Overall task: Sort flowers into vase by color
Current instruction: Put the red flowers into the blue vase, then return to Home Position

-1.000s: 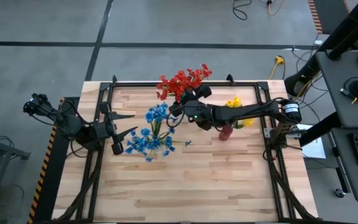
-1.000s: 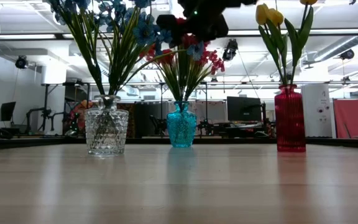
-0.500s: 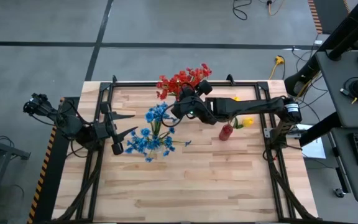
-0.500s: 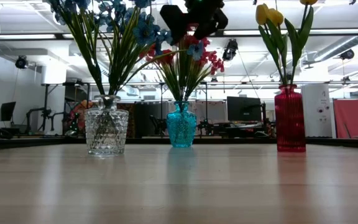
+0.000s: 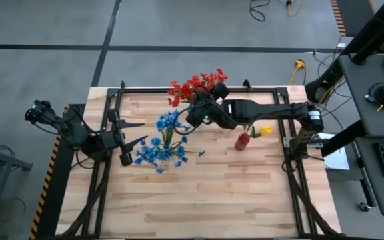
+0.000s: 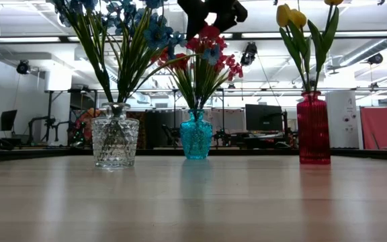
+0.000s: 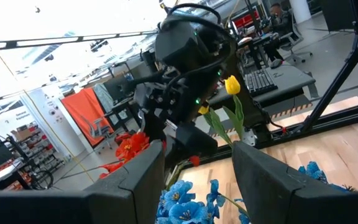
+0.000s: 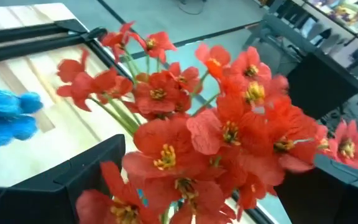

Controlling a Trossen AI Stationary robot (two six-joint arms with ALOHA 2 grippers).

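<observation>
Red flowers (image 5: 193, 87) stand with their stalks in a teal vase (image 6: 196, 136) at the far middle. Blue flowers (image 5: 162, 143) stand in a clear glass vase (image 6: 115, 142), and yellow flowers (image 6: 294, 23) in a red vase (image 6: 313, 128). My right gripper (image 5: 197, 101) hangs open just above the red heads, which show between its fingers (image 8: 73, 180) in the right wrist view; I see no contact. My left gripper (image 5: 137, 132) waits open and empty at the table's left, pointing level toward the vases.
A black frame rail (image 5: 179, 90) runs around the table's far and side edges. The three vases stand in a triangle across the far half. The near half of the wooden top (image 5: 199, 200) is bare boards.
My right gripper has risen from among the red flower heads to just above them, moved a little toward the far edge, and tipped up nearer to level. The flowers and vases stand as before.
</observation>
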